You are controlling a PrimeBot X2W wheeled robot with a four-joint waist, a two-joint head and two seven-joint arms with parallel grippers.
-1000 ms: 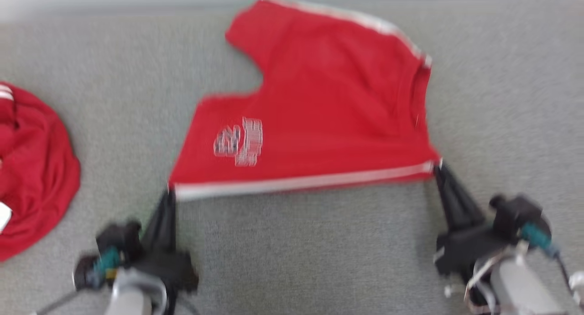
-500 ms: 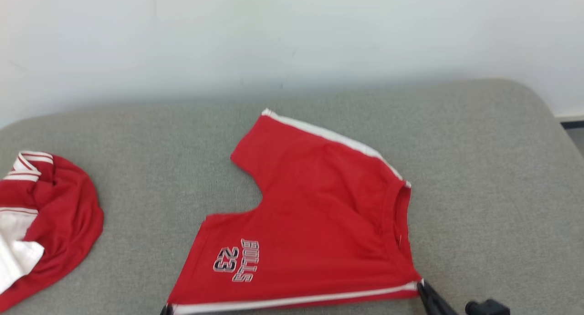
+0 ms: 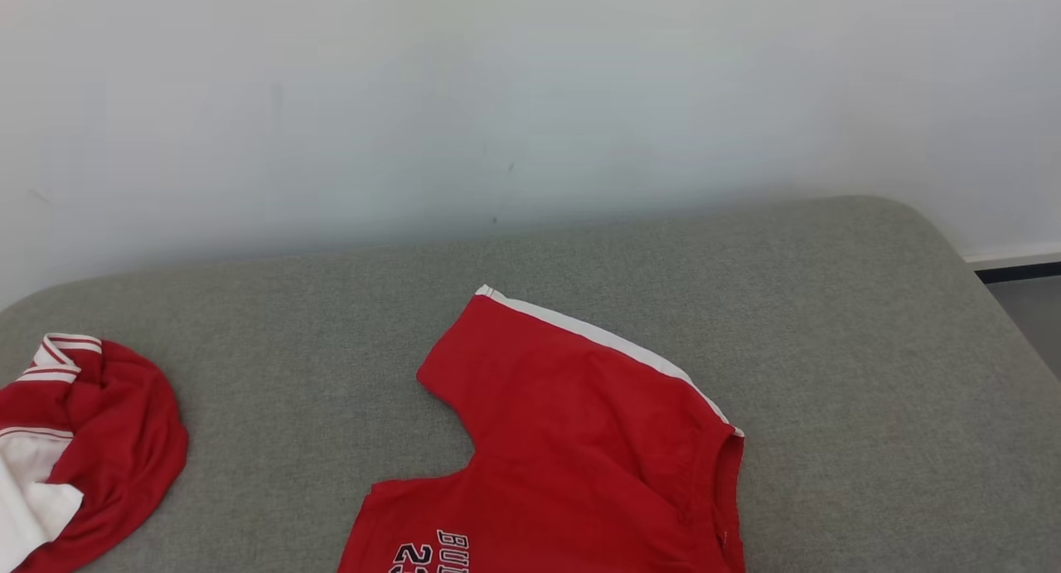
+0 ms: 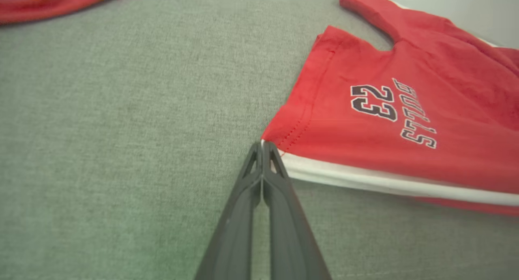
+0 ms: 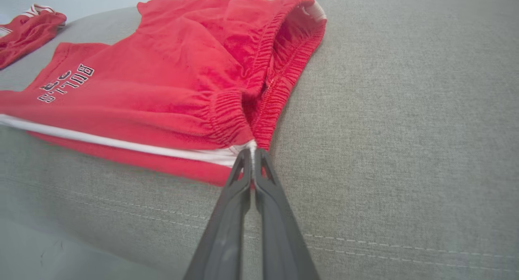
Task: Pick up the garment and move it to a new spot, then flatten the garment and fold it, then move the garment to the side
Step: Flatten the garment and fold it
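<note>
Cam tilted up, shorts (image 3: 564, 440) crosswise, waistband (image 3: 731, 498) right

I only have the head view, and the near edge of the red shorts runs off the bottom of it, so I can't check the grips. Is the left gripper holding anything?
Observer: Yes. The left gripper is shut on the red shorts, pinching the leg-hem corner where the white stripe ends.
Operator: And the right one?
Observer: The right gripper is shut on the corner of the waistband, at the stripe's other end.
Operator: Is the fabric smooth by that grip?
Observer: No. The elastic is bunched there and the waistband gapes open.
</note>
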